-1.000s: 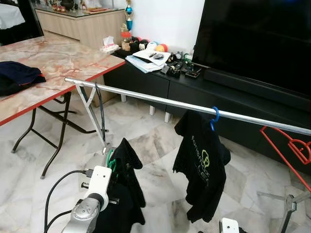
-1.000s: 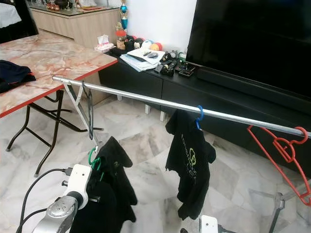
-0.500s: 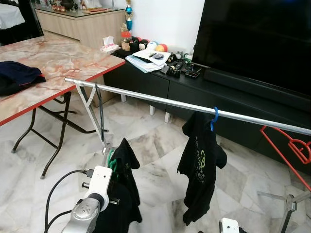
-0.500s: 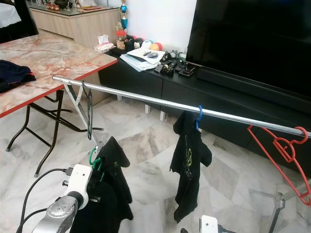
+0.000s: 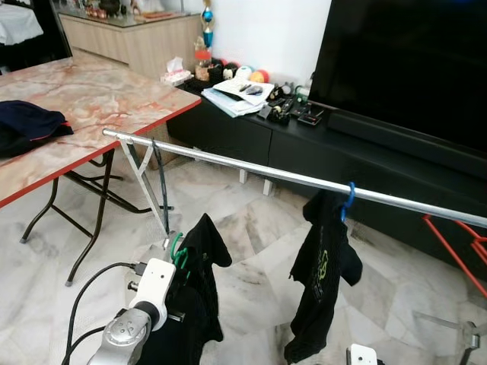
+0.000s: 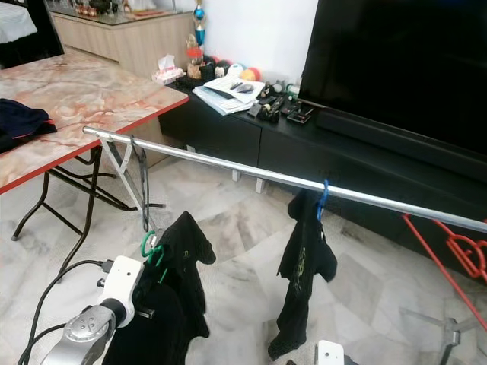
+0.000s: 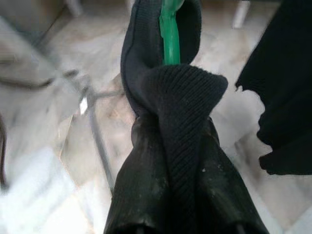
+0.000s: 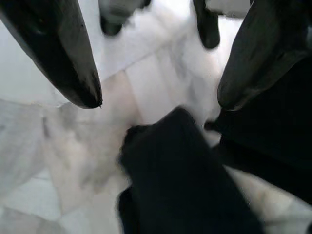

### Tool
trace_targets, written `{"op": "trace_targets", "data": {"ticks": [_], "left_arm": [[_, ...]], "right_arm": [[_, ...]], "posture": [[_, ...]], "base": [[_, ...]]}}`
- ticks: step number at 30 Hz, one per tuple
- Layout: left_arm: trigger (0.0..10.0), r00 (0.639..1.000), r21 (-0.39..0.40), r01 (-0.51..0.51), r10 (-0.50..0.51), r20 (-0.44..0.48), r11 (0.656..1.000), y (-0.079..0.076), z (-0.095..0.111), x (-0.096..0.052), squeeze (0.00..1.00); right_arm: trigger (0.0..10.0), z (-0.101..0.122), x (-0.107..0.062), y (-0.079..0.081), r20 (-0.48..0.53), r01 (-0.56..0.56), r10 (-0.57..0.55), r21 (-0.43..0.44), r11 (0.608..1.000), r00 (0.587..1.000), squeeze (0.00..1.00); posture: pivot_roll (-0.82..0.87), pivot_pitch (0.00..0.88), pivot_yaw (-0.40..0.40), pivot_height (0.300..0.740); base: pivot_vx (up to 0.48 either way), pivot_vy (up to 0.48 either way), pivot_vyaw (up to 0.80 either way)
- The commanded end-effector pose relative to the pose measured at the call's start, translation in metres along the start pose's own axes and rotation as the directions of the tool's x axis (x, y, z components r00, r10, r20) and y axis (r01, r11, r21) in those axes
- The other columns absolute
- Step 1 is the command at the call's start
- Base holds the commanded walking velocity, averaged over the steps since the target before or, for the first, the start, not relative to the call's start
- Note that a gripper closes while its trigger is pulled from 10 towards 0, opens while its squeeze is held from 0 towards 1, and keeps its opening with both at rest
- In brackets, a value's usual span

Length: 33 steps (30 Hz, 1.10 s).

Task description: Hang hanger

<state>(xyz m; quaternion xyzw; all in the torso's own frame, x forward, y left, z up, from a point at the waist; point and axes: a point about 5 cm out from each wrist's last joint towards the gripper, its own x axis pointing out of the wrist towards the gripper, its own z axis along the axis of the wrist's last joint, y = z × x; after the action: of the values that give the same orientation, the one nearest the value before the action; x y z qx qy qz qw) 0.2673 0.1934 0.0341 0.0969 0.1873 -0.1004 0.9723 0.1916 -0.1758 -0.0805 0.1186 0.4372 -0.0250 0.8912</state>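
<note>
My left gripper is shut on the neck of a green hanger that carries a black shirt; the shirt's ribbed collar is pinched between the fingers. The hanger's green hook sits low, below the left part of the silver rail. A second black shirt hangs from the rail on a blue hanger. My right gripper is open, low over the marble floor, with black cloth beneath it; its white wrist shows at the bottom edge.
A red hanger hangs at the rail's right end. The rail's folding leg stands at its left end. A marble-topped table with dark clothes is on the left. A black TV cabinet runs behind the rail.
The shirt on the blue hanger has swung round and now hangs edge-on. The camera has shifted a little. My left gripper still holds the green hanger at about the same height.
</note>
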Motion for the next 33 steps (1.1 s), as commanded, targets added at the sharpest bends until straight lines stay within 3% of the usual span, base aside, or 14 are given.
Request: {"op": "trace_targets", "data": {"ticks": [1,7,14,19,22,28,33], "left_arm": [[10.0,0.994,0.005,0.048,-0.049,0.097,0.999,-0.013,0.023,0.006,0.00],[10.0,0.991,0.025,0.077,-0.079,0.105,0.997,-0.013,0.026,0.005,0.00],[10.0,0.990,0.038,0.082,-0.086,0.114,0.996,-0.010,0.029,0.005,0.00],[10.0,0.981,0.097,0.129,-0.141,0.133,0.987,-0.002,0.036,0.001,0.00],[10.0,0.977,0.172,0.144,-0.168,0.134,0.975,0.008,0.044,-0.002,0.00],[10.0,0.974,0.205,0.083,-0.123,0.192,0.975,0.027,0.063,-0.001,0.00],[10.0,0.967,0.205,0.079,-0.125,0.224,0.976,0.029,0.073,0.000,0.00]], "right_arm": [[10.0,-0.006,-0.004,-0.016,-0.020,0.047,-0.047,0.000,0.999,0.999,0.00],[10.0,-0.005,-0.004,-0.015,-0.013,0.047,-0.047,0.008,0.999,0.999,0.00],[10.0,-0.007,-0.005,-0.019,-0.020,0.050,-0.050,0.007,0.999,0.999,0.00],[10.0,-0.010,-0.006,-0.019,-0.027,0.053,-0.053,0.007,0.999,0.998,0.00],[10.0,-0.011,-0.005,-0.017,-0.030,0.050,-0.050,0.005,0.999,0.998,0.00],[10.0,-0.015,-0.005,-0.011,-0.036,0.042,-0.042,0.003,0.999,0.998,0.00],[10.0,-0.016,-0.005,-0.011,-0.036,0.042,-0.042,0.002,0.999,0.998,0.00]], "posture": [[0.03,0.024,-0.026,0.740],[0.03,0.024,-0.022,0.740],[0.03,0.025,-0.020,0.740],[0.04,0.025,-0.017,0.740],[0.04,0.023,-0.013,0.740],[0.04,0.019,-0.009,0.740],[0.04,0.020,-0.010,0.740]], "base": [[0.458,0.000,-0.79],[0.403,0.000,-0.13],[0.000,0.000,0.00],[0.000,0.000,0.00],[0.000,0.000,0.00],[0.000,0.000,0.00],[0.000,0.000,0.00]]}}
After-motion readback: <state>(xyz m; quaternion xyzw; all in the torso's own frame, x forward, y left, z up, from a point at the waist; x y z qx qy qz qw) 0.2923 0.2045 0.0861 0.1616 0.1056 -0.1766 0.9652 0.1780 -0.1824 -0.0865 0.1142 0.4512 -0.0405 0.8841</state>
